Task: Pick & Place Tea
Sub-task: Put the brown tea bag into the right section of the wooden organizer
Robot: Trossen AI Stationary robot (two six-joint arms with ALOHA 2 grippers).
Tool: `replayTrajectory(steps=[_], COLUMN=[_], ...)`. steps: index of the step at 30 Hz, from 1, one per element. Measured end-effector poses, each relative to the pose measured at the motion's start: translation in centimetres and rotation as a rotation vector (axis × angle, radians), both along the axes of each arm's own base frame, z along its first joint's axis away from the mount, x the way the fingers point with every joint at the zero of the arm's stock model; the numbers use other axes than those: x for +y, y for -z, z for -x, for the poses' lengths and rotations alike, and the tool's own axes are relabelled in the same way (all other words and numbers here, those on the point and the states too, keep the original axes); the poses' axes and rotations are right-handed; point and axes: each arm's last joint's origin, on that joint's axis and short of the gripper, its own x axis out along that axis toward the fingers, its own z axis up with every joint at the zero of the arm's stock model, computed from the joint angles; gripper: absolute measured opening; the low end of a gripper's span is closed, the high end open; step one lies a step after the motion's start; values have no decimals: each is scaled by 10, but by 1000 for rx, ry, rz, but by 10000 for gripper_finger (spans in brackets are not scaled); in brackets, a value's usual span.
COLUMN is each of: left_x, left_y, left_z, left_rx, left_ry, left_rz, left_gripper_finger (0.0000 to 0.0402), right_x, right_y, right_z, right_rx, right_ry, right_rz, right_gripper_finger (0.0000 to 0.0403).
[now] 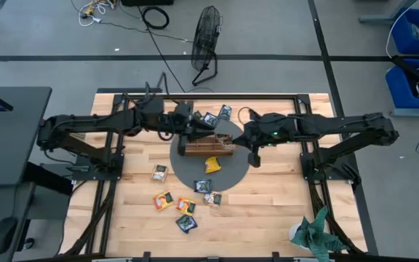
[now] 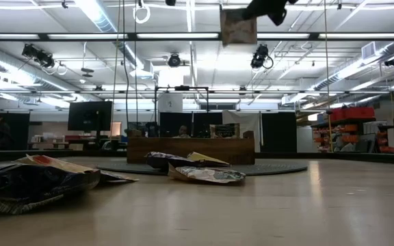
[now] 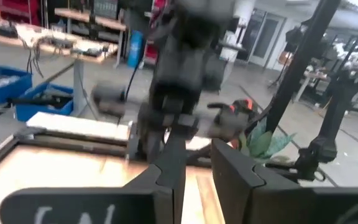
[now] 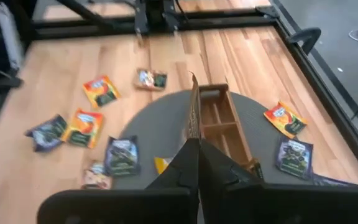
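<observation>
A long brown wooden tray with compartments stands on a round grey mat. Several tea sachets lie loose: near the front edge, on the mat and beyond the tray. A yellow one lies against the tray's near side. My right gripper is shut on a brownish sachet above the tray's right end. My left gripper, open with nothing between its fingers, hangs over the tray's left end. My right gripper pinches the sachet's near edge between its two fingers, coming from the table's right and slanting down. In the wrist view the sachet shows edge-on, sticking out past the fingertips. In the low view it hangs high, clear of the tray.
A black metal frame runs round the wooden table. A green plant-like thing sits at the front right corner. A floor fan stands beyond the far edge. Crumpled sachets lie close to the low camera.
</observation>
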Motion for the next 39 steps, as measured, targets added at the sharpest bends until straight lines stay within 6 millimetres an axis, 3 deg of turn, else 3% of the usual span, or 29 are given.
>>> replayTrajectory(steps=[5, 15, 22, 29, 39], left_x=[2, 1, -2, -3, -2], left_y=[-18, -48, -58, -61, -60], left_z=[23, 71, 99, 108, 108], left_rx=[-46, -131, -145, -148, -146], left_ry=[-31, -73, -124, -158, -161], left_rz=[-19, -41, -35, -9, 16], left_gripper_finger=[78, 78, 78, 78, 78], right_x=[-7, -24, -41, -59, -80], right_y=[23, 69, 109, 134, 153], right_z=[-9, -6, 3, 12, -5], right_rx=[-49, -59, -91, -98, -67], right_ry=[-9, -16, -16, -21, -74], right_rz=[1, -3, 34, 114, 110], right_gripper_finger=[0, 0, 0, 0, 0])
